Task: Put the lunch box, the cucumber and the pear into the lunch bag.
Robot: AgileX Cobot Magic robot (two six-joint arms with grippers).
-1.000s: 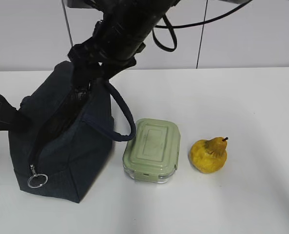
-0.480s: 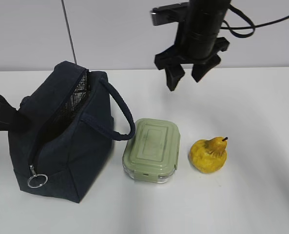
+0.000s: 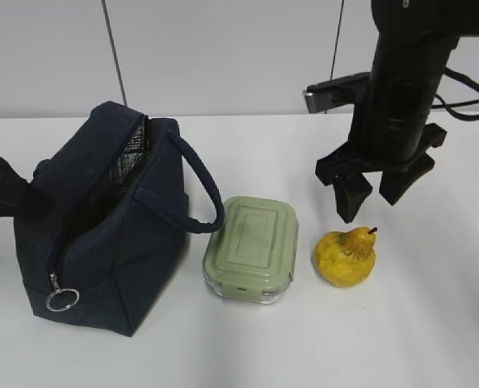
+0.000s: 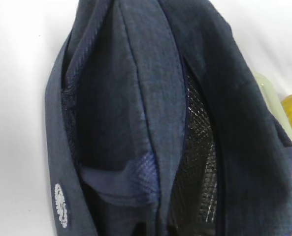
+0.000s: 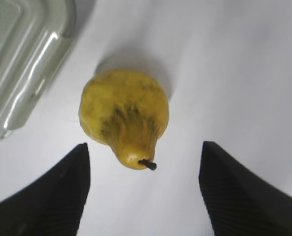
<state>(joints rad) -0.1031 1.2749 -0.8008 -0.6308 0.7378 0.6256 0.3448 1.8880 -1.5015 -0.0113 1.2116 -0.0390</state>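
Note:
The navy lunch bag (image 3: 118, 242) stands at the left with its top zipper open; it fills the left wrist view (image 4: 136, 98). The sage-lidded lunch box (image 3: 253, 242) lies to the right of the bag, and its corner shows in the right wrist view (image 5: 17, 59). The yellow pear (image 3: 346, 257) lies to the right of the box. My right gripper (image 3: 371, 202) hangs open just above and behind the pear (image 5: 123, 115), its stem pointing between the fingers (image 5: 145, 187). My left gripper (image 3: 1, 194) is a dark shape against the bag's left side; its jaws are hidden. The cucumber is out of view.
A white table (image 3: 433, 339) carries everything, with a pale wall (image 3: 223, 56) behind. The bag's loop handle (image 3: 203, 194) arches toward the lunch box. A metal ring pull (image 3: 61, 299) hangs at the bag's near end.
My right arm has left the bag's opening, swung right and come down over the pear, jaws open. The bag, box and pear have not moved.

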